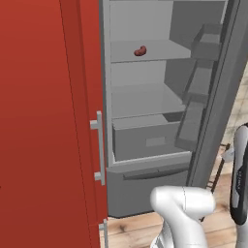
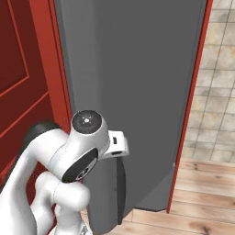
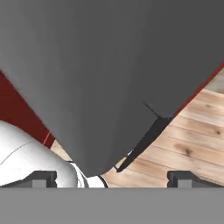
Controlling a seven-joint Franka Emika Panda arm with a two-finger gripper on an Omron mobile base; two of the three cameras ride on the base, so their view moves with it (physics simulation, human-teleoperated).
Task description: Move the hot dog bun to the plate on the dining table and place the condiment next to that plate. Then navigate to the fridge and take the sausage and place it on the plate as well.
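Sausage (image 1: 140,51): small, curved, reddish-brown; lies alone on the upper shelf inside the fridge (image 1: 145,97), towards the left of that shelf, near its front edge.

Fridge: tall, plain grey, compartment open; grey shelves, a closed drawer (image 1: 145,140) beneath them, door bins on the swung-out fridge door (image 2: 137,92) at right. The door's plain outer face stands close before the right base camera.

Gripper (image 3: 112,177): finger tips (image 3: 41,178) spread fully apart, nothing between them; faces the grey door panel at close range, well apart from the sausage.

Red cabinet (image 1: 48,121): just left of the fridge, grey bar handle (image 1: 99,147) at its edge.

Wood floor (image 3: 192,140): below, at the near right.
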